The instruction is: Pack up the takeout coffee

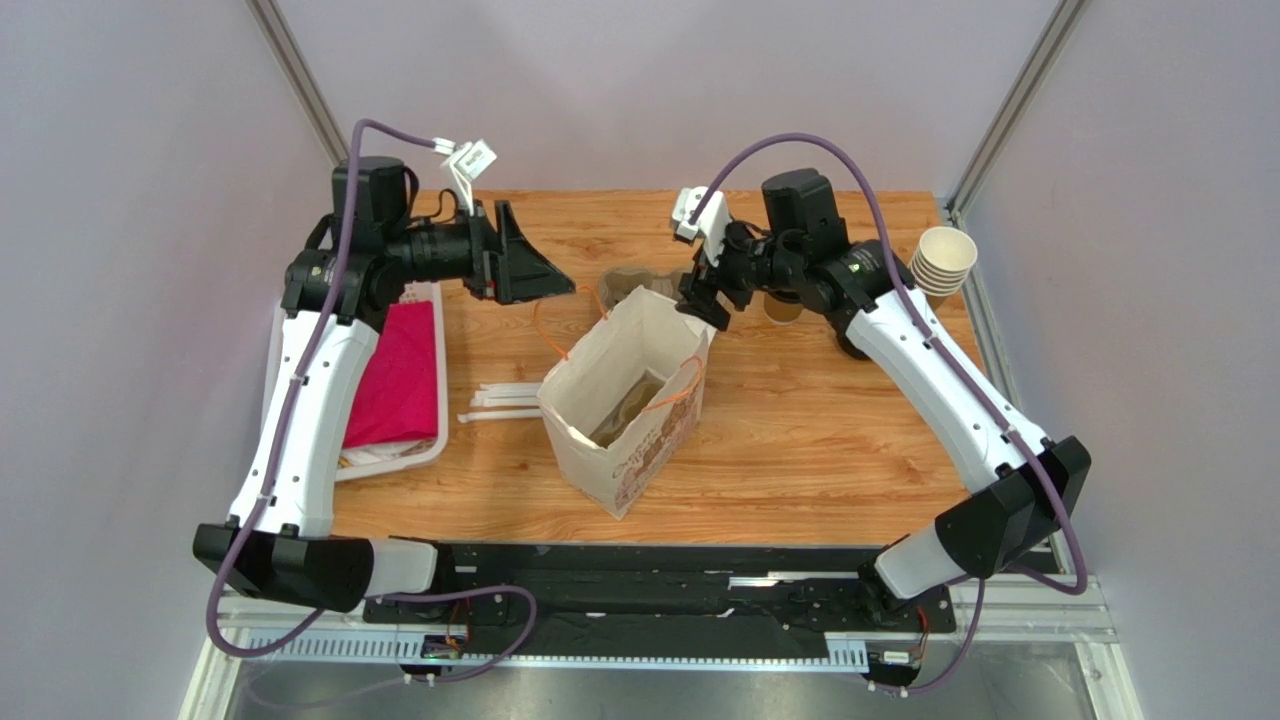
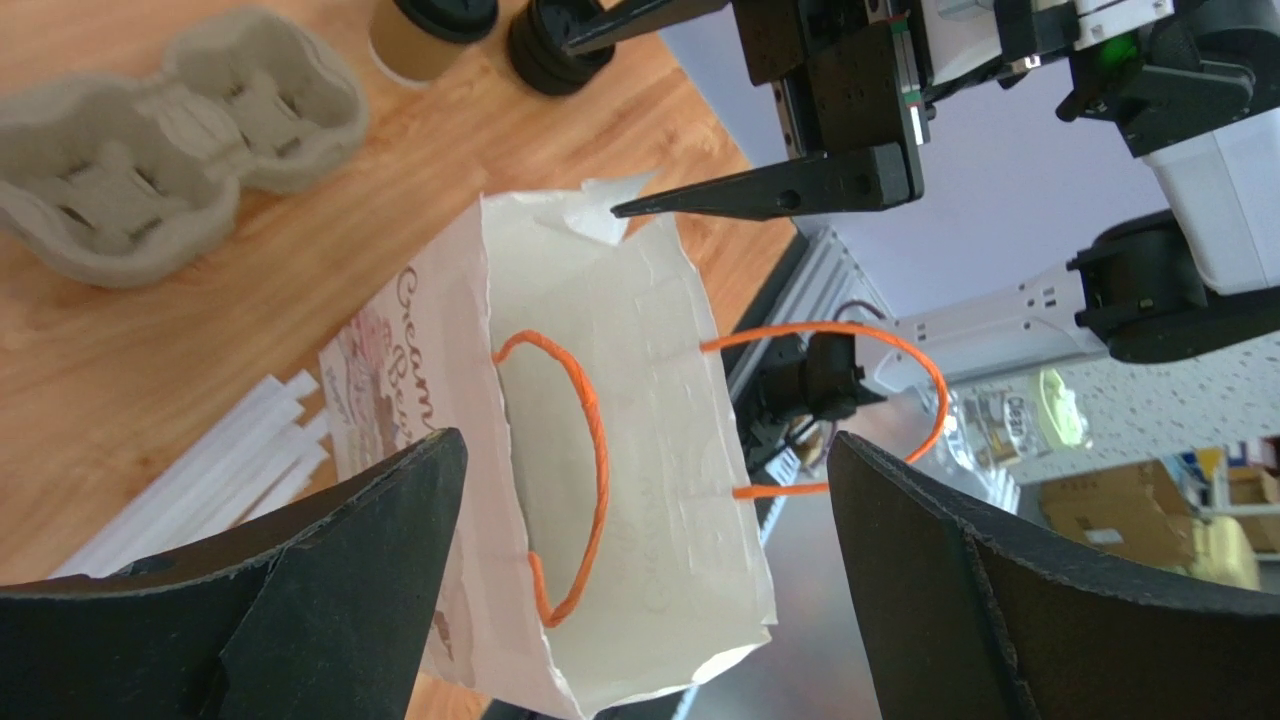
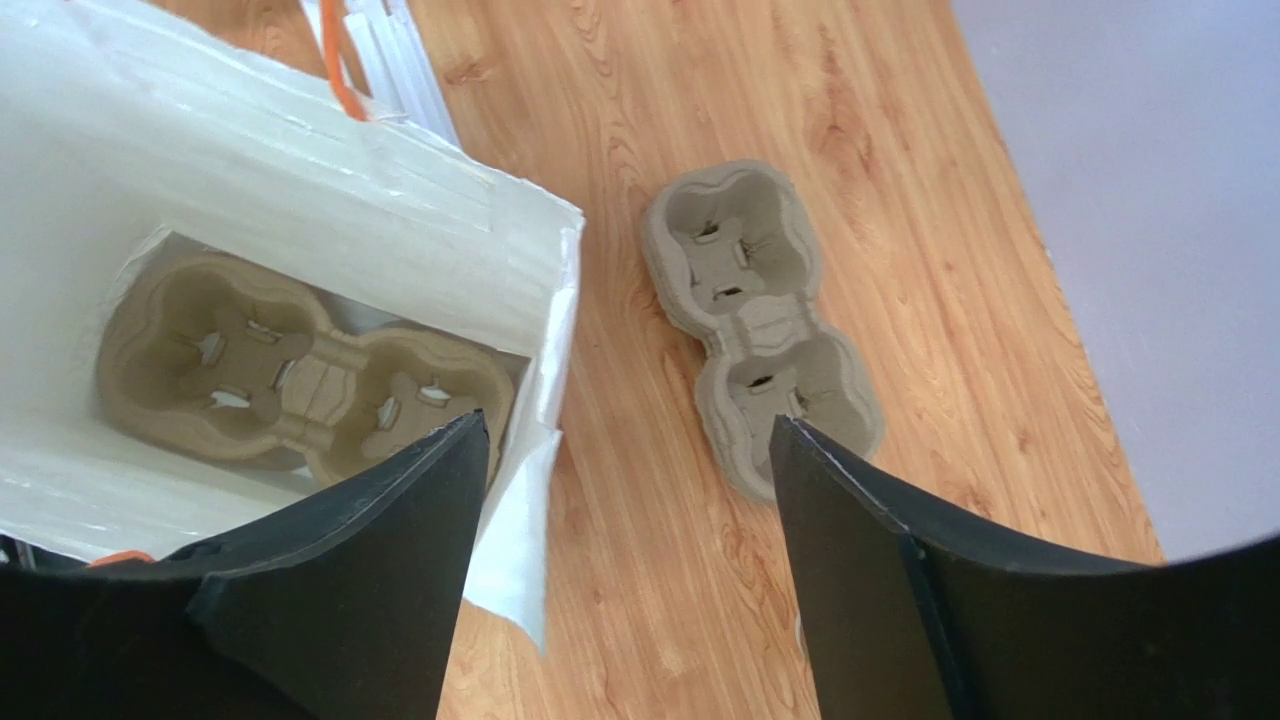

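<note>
A wooden tabletop [image 1: 812, 435] is enclosed by pale walls. A white paper bag [image 1: 631, 398] with orange handles is stood open at its centre, and a cardboard cup carrier [image 3: 301, 375] is laid inside. The left gripper [image 2: 646, 450] is held wide and empty, near the bag's far-left side. The right gripper [image 3: 631, 425] is spread, empty, over the bag's far corner. The takeout coffee [image 2: 425, 33] is stood on the tabletop beyond the bag, beside loose black lids [image 2: 556, 45].

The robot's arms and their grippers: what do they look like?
The left arm and right arm have smooth white shells with black joints and black bases. A purple cable loops along each arm. The left gripper and right gripper each have two matte black, wedge-shaped fingers tapering to points.
</note>
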Tool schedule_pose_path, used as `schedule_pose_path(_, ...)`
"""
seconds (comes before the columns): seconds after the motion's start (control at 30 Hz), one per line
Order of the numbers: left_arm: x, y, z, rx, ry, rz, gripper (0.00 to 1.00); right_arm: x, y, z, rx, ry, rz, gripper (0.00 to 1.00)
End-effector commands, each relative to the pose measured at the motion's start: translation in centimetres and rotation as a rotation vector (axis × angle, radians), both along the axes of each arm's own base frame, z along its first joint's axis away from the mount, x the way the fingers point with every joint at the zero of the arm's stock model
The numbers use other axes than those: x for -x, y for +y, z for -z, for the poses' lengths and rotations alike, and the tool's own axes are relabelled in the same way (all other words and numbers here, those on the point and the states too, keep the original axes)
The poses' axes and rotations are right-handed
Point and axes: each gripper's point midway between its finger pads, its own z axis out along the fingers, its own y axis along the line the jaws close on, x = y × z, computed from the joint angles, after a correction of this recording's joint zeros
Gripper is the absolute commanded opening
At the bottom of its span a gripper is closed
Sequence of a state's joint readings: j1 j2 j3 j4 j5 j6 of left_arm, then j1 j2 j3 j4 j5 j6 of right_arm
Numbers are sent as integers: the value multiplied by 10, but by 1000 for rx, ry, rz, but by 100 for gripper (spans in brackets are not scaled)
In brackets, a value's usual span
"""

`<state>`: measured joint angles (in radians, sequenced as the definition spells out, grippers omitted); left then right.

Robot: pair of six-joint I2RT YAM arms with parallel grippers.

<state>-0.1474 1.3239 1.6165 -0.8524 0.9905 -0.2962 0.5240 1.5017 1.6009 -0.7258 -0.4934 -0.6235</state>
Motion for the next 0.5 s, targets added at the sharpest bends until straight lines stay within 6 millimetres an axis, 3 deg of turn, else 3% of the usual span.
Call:
schedule_pose_path(0.0,2,6,-47,45,-216,-40,99,-11,-17,-51,-116,-48,116,76)
schedule_pose_path(0.13,-2,10,-58,32,-283,-73,99,-26,-41,-76,-212,-2,241,82)
schedule_pose_path(0.17,-4,12,-60,18,-307,-91,99,-38,-58,-78,-225,3,299,84)
schedule_pose_path(0.27,-7,19,-64,-9,-355,-135,99,-66,-95,-61,-198,43,449,85)
schedule_pose_path(0.3,-6,20,-66,-18,-372,-145,99,-77,-107,-41,-149,81,505,86)
schedule_pose_path(0.47,-10,26,-64,-57,-405,-179,99,-110,-158,11,-19,162,672,87)
